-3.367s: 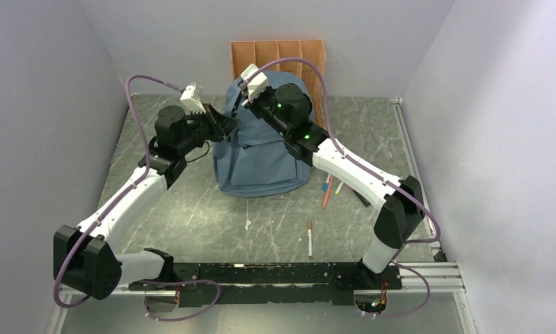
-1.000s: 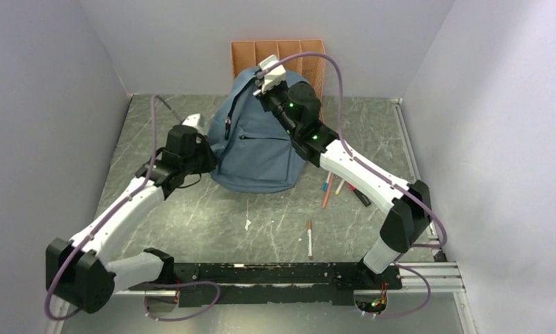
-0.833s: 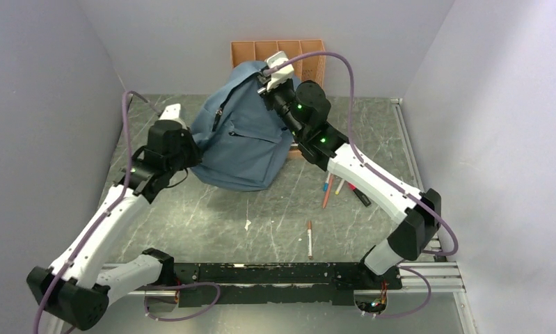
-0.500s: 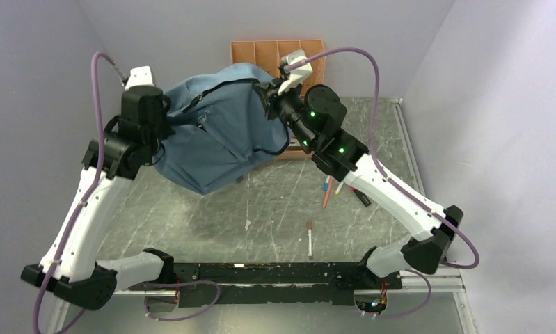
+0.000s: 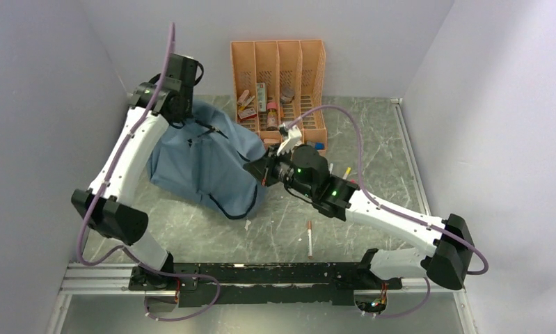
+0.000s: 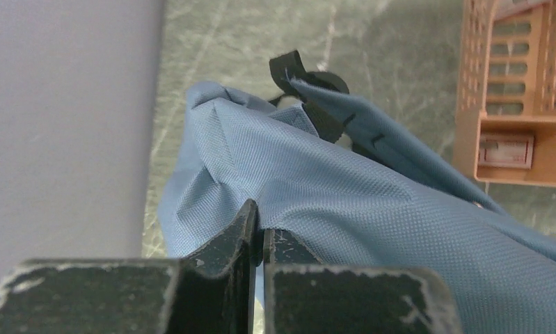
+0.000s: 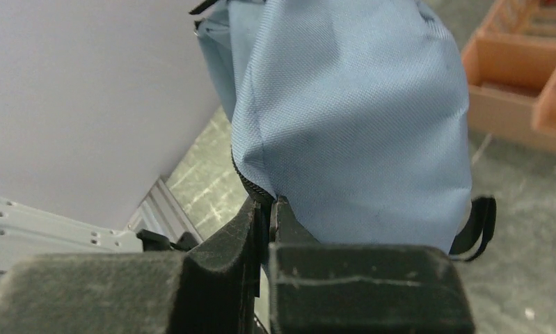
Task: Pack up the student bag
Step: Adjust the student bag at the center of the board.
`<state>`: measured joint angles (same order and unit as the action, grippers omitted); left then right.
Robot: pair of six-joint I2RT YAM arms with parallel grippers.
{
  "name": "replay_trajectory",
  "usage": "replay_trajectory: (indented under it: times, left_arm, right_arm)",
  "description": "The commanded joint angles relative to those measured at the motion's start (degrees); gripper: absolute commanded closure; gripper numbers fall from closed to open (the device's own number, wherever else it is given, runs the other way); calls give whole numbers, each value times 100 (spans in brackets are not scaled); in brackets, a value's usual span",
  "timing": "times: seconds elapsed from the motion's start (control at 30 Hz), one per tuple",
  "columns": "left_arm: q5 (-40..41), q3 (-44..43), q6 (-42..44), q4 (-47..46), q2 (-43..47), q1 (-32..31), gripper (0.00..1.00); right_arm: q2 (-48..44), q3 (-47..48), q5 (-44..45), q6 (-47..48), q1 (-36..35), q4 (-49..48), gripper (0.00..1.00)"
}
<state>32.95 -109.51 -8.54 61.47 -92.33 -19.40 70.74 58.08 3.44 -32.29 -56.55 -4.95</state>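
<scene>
My left jaws pinch shut on a fold of the student bag (image 5: 191,160) at its far corner; my right jaws are shut on its black zip edge. It sags on the desk (image 5: 372,132), left of the orange organizer (image 5: 278,59). I should draw both pinches apart evenly so the mouth opens without slipping.

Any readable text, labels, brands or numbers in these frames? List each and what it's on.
No text is readable in any view.
Label on the small box in the orange organizer: blurred, unreadable.
Other small items in the organizer slots, top view: too small to read.
student bag: no print visible.
</scene>
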Motion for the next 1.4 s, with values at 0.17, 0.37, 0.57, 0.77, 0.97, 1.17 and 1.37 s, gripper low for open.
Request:
replay_trajectory:
  times: [0.17,0.37,0.57,0.77,0.97,1.17,1.37]
  left_arm:
    - [-944,801,173,-1186,-1012,120,95]
    - [-1232,706,107,-1113,-1574,84,95]
    - [-206,1910,-475,-886,-1209,-46,95]
    - [-15,2984,-647,-927,-404,-35,95]
    - [-712,3038,-665,-1269,-309,-29,91]
    - [-727,2459,-733,-1410,-23,-29,49]
    - [-656,2679,-968,-1715,960,68,41]
  right_arm:
    - [62,-1515,489,-971,-9,-259,100]
    - [594,-1698,705,-537,173,-29,93]
    - [1252,-1752,304,-160,367,89,92]
    - [1700,-1601,364,214,663,137,90]
    - [1714,-1328,432,539,818,303,67]
    - [1028,-1416,391,946,822,-108,49]
    - [619,-1378,313,901,816,-535,38]
